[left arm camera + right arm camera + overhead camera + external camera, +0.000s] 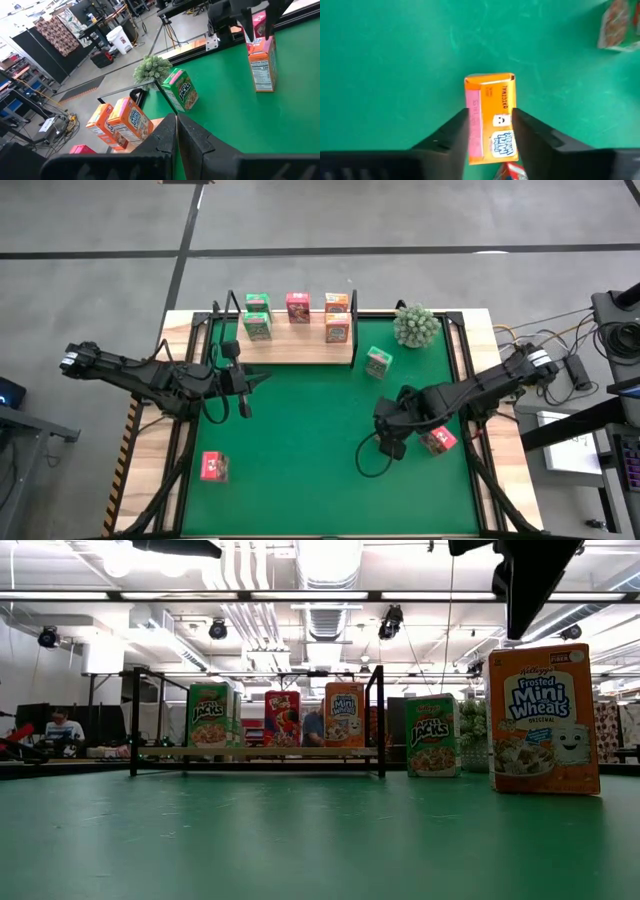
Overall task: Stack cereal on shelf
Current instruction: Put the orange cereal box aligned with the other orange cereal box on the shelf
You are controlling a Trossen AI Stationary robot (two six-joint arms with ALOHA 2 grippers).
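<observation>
Near the mat's right side, the right gripper [490, 135] hovers above the upright orange cereal box [543, 720] with fingers partly open over its top, seemingly before closing and carrying it to the shelf [300, 348].

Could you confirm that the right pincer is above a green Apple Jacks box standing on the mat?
Not green Apple Jacks: the low view shows the right pincer above an orange Frosted Mini Wheats box standing on the mat.

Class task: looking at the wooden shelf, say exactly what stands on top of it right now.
On the shelf stand five cereal boxes: two green, one pink-red, two orange. Anything behind them is hidden in the low view.
</observation>
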